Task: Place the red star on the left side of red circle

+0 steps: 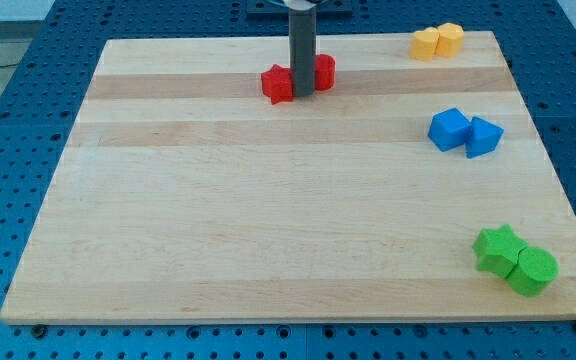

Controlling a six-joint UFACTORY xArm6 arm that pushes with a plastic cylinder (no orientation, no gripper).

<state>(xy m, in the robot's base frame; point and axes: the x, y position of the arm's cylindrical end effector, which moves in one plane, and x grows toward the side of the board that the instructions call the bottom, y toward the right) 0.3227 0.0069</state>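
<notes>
Camera view shows my tip (302,95), the blunt end of a smooth dark upright rod, holding nothing and set down between the red star (278,85) on its left and the red circle (323,71) on its right, seemingly touching both, near the pale wooden board (268,230)'s top edge

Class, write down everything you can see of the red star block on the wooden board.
The red star-shaped block looks solid and matte, lying flat near the top edge of the pale wooden board, left of centre. Its points show toward the view's left and bottom. The dark rod stands at its right side, my tip apparently touching it. Just beyond the rod sits the red circle block, partly hidden, so contact between them cannot be judged.
</notes>
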